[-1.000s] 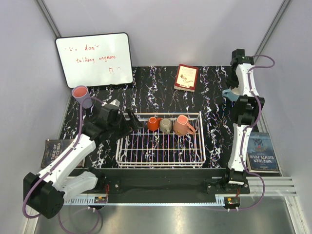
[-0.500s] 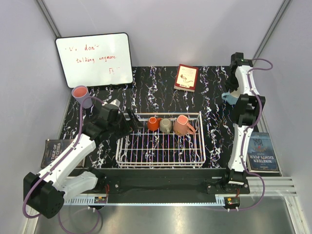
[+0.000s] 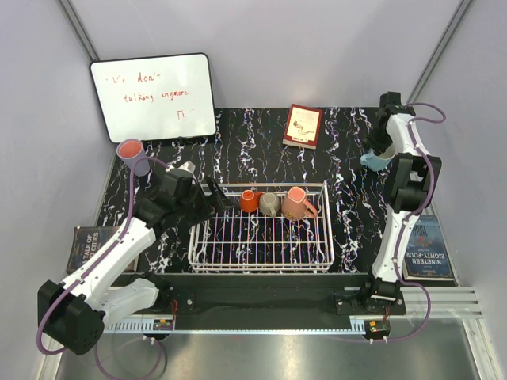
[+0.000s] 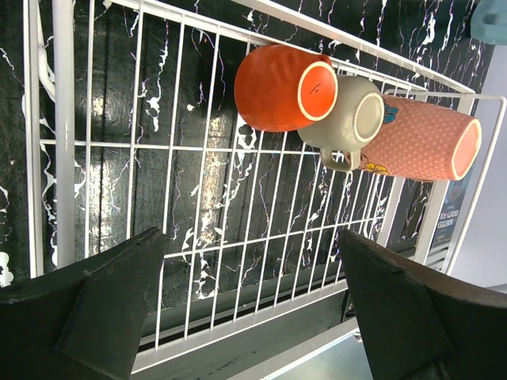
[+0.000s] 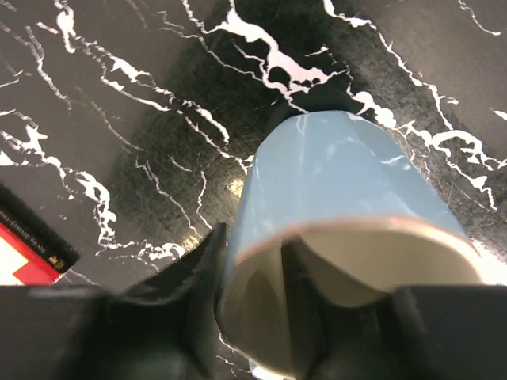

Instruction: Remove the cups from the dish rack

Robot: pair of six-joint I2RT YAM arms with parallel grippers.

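Observation:
The white wire dish rack (image 3: 261, 265) holds three cups standing upside down at its far edge: orange-red (image 3: 250, 200), grey-olive (image 3: 270, 203) and salmon-pink (image 3: 297, 203). My left gripper (image 3: 215, 194) hovers open over the rack's left end (image 4: 55, 158), nothing between its fingers (image 4: 119, 293); the same cups (image 4: 273, 89) (image 4: 348, 115) (image 4: 416, 142) lie ahead. The light blue cup (image 3: 374, 161) stands on the table at far right. My right gripper (image 5: 253, 273) straddles its wall (image 5: 341, 174), one finger inside, one outside, slightly parted. A lavender tumbler (image 3: 133, 156) with a pink top stands far left.
A whiteboard (image 3: 154, 96) leans at the back left. A red book (image 3: 303, 125) lies behind the rack, its corner near the blue cup (image 5: 16, 257). Dark books lie at the left edge (image 3: 91, 245) and right edge (image 3: 428, 245).
The right arm has moved only slightly with the blue cup, and its jaws have loosened on the cup's wall. The left arm has not moved.

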